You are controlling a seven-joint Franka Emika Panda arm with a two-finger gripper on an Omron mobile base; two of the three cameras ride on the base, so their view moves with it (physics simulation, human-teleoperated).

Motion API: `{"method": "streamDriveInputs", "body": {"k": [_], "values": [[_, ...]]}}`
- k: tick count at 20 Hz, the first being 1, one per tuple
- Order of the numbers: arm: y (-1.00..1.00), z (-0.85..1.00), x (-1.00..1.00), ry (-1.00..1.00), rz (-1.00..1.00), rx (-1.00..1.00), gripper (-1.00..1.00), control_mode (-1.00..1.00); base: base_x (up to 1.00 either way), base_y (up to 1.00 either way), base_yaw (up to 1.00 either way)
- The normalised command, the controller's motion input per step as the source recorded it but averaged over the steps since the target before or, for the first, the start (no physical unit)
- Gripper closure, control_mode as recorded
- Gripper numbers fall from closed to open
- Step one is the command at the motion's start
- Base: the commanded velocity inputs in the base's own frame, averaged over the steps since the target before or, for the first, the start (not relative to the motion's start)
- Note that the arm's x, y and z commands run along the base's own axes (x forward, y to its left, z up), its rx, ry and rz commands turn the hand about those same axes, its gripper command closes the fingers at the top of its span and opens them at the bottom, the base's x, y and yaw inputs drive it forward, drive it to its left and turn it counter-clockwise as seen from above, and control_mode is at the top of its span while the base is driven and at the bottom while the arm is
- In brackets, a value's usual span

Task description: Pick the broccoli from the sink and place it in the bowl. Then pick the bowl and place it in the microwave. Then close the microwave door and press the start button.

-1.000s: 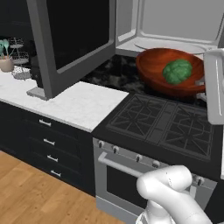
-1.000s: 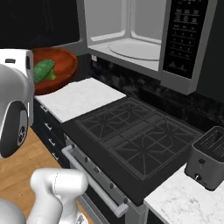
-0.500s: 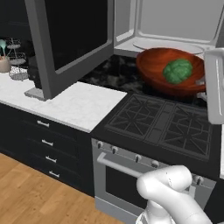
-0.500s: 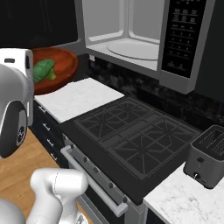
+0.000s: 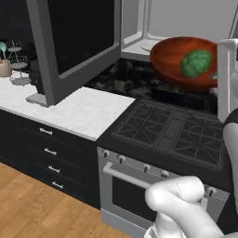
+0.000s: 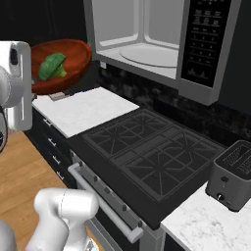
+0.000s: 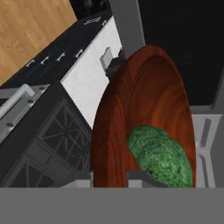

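Observation:
My gripper (image 7: pixel 109 180) is shut on the near rim of the reddish-brown bowl (image 7: pixel 144 118), one fingertip (image 7: pixel 85 179) on each side of the rim. The bowl (image 5: pixel 183 62) hangs tilted in the air over the back of the stove, just in front of and below the microwave's open mouth (image 5: pixel 139 42). The green broccoli (image 5: pixel 197 62) lies inside the bowl (image 6: pixel 61 63). The microwave door (image 5: pixel 79 42) stands swung wide open to the left. The microwave (image 6: pixel 147 39) has its button panel (image 6: pixel 203 44) on the right. The sink is out of view.
A black gas stove (image 6: pixel 147 152) lies below the bowl, with an oven handle (image 5: pixel 139 179) at its front. White marble counter (image 5: pixel 69 109) runs to the left over black drawers. A grey toaster (image 6: pixel 233 174) sits on the right counter. A wire rack (image 5: pixel 16 65) stands far left.
The bowl with the broccoli has risen slightly toward the microwave opening. The grip on the rim is unchanged, and the door has not moved.

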Motion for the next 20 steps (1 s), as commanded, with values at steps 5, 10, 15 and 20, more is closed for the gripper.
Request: {"method": "streamDriveInputs", "body": {"k": [5, 10, 15, 20], "values": [[-0.08, 0.28, 0.33, 0.0, -0.07, 0.0, 1.0, -1.0, 0.0, 0.0, 0.0], [-0.42, 0.02, 0.45, 0.0, 0.0, 0.02, 1.0, -1.0, 0.0, 0.0, 0.0], [-0.43, 0.0, 0.55, 0.0, -0.02, 0.0, 1.0, -1.0, 0.0, 0.0, 0.0], [-0.41, 0.0, 0.57, 0.0, -0.07, 0.0, 1.0, -1.0, 0.0, 0.0, 0.0]]}}
